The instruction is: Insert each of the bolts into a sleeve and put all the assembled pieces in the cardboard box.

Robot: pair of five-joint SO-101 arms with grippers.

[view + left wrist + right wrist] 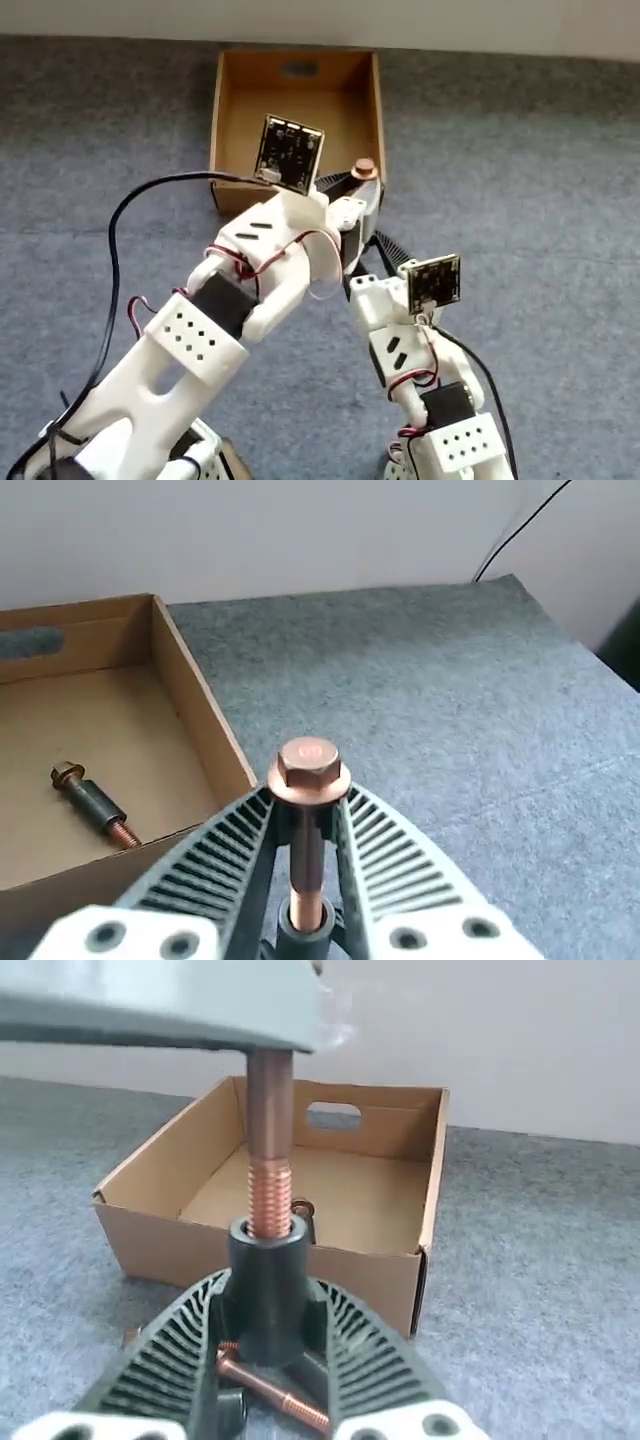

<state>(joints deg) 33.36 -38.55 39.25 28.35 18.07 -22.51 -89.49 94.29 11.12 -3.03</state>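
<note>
Your left end effector (307, 815) is closed on the shank of a copper bolt (309, 768), just under its hex head. Your right end effector (268, 1310) is clamped round a black sleeve (268, 1275), held upright beneath the bolt. The bolt's threaded tip sits in the sleeve's mouth, with most of the thread showing above the rim. The pair hangs above the worktop (450, 700), just outside the cardboard box (180, 1245) by its near wall, and one assembled piece (93, 802) already lies inside. The main risk, as I judge it, is a mismatch of axes. If the bolt leans even slightly against the bore, the threads may catch on the rim. Pushing on could then slide the bolt up through the ribbed fingers or twist the sleeve in its grip. If you open either side too soon, the piece will likely fall on the worktop, not into the box. Mind also the loose bolt (270, 1392) lying below the sleeve, since lowering the right arm could knock it away.
</note>
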